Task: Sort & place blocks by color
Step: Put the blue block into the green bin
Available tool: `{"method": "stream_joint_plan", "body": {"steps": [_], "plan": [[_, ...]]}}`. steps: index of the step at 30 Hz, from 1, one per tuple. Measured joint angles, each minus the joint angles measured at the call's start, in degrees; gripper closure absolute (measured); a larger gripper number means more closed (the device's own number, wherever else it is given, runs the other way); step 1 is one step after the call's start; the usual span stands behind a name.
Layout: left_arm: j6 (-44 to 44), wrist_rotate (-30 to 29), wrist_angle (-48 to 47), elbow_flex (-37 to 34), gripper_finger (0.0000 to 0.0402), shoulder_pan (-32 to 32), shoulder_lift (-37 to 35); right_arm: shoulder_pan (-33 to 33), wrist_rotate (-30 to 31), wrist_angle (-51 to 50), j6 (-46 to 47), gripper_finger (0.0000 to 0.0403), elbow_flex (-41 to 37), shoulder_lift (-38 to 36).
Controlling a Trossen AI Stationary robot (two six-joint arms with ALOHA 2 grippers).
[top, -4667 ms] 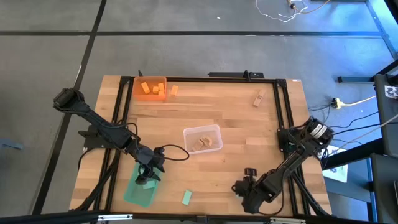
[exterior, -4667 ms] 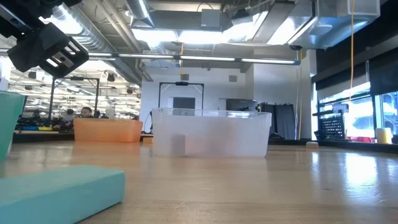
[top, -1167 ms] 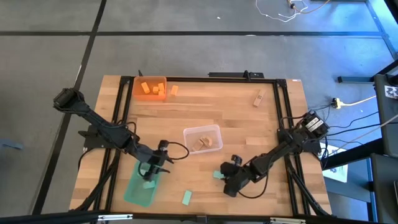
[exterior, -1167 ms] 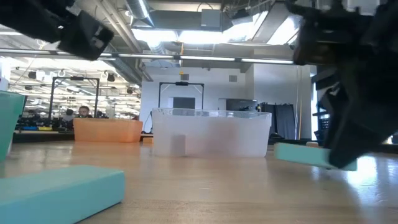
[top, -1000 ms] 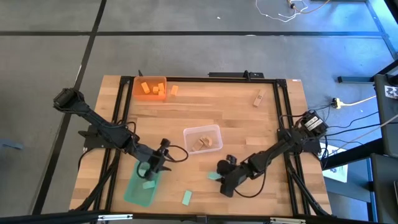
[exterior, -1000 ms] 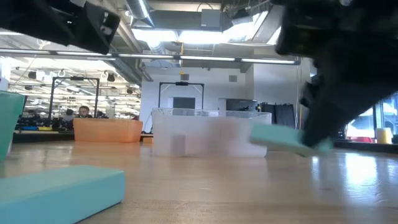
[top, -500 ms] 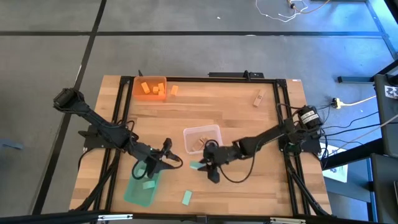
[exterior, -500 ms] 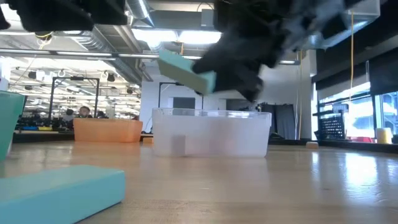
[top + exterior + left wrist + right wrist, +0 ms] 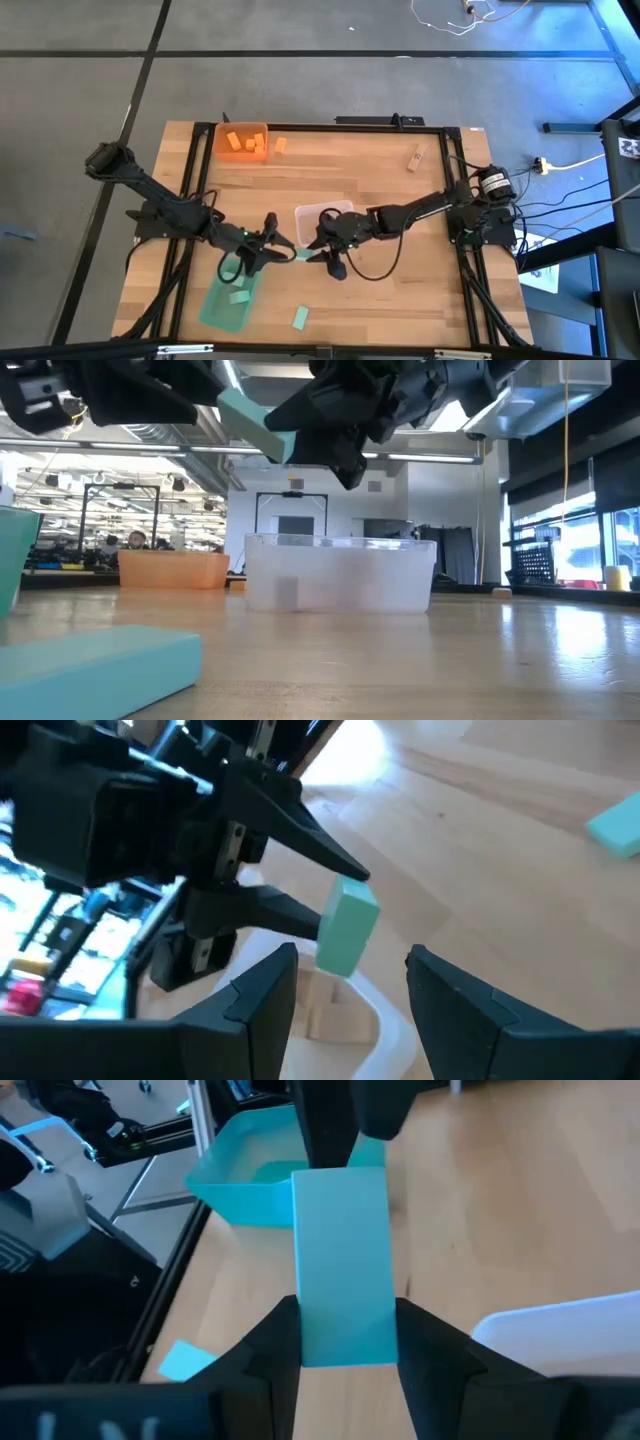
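My right gripper (image 9: 318, 252) is shut on a mint green block (image 9: 343, 1260), held in the air in front of the clear bin's near left corner. My left gripper (image 9: 280, 247) is open and faces it from the left. In the left wrist view its fingers stand on either side of the block's free end (image 9: 347, 928). Whether they touch it, I cannot tell. The green bin (image 9: 228, 300) holds two green blocks (image 9: 238, 297). Another green block (image 9: 300, 317) lies flat on the table. The low view shows the held block (image 9: 250, 422) high above the table. My right gripper pinches the mint green block between its two fingers (image 9: 278, 1335) at the near end (image 9: 345, 1345), on its long side faces. The fingers come roughly level from the table's right and lie along the block. The block is lifted clear, its free end pointing at my left gripper.
The orange bin (image 9: 241, 140) with orange blocks sits at the far left, and one orange block (image 9: 280, 145) lies beside it. A tan block (image 9: 415, 157) lies near the far right corner. The clear bin holds tan blocks. Black rails run along the table's left and right sides.
My right gripper has carried the green block from the table's near right, up off the wood and leftward, to a spot in front of the clear bin's near left corner. My left gripper has moved from above the green bin toward the right and now points at the block.
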Motion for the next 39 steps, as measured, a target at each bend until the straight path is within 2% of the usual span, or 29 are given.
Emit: {"method": "stream_joint_plan", "body": {"steps": [11,39], "plan": [[6.3,1.9,3.6,0.0,0.0224,0.5,0.3,-0.2,0.0,0.0,-0.9,0.0273,0.0,0.0],[6.3,3.8,11.3,0.0,0.0224,3.0,7.7,-0.2,0.2,0.0,-0.9,0.0273,0.0,0.0]]}}
